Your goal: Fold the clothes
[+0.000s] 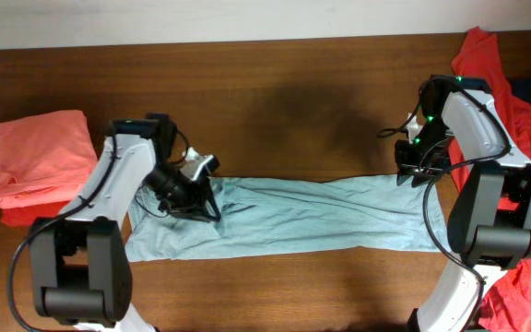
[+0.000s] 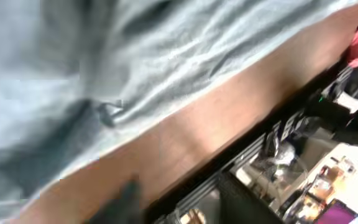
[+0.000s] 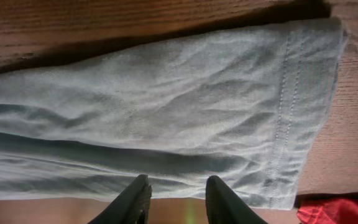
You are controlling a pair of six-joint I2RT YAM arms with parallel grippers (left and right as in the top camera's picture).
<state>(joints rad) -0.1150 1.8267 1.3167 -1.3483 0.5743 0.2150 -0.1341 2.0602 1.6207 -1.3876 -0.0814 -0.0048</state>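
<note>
I see the pale grey-blue T-shirt (image 1: 312, 214) stretched in a long band across the middle of the surface (image 1: 284, 111), with a salmon-pink garment (image 1: 35, 161) folded at the far left and a red garment (image 1: 510, 101) heaped at the right edge. My left tool (image 1: 201, 205) sits at the shirt's left end, but its wrist view is too blurred for me to tell whether it grips. My right tool (image 3: 178, 186) hovers over the hemmed right end, its fingers (image 3: 135, 199) spread apart.

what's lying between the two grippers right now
The pale grey-blue T-shirt, laid out as a long band on the wooden table, fills the stretch from the left gripper to the right gripper; the overhead view shows it.
</note>
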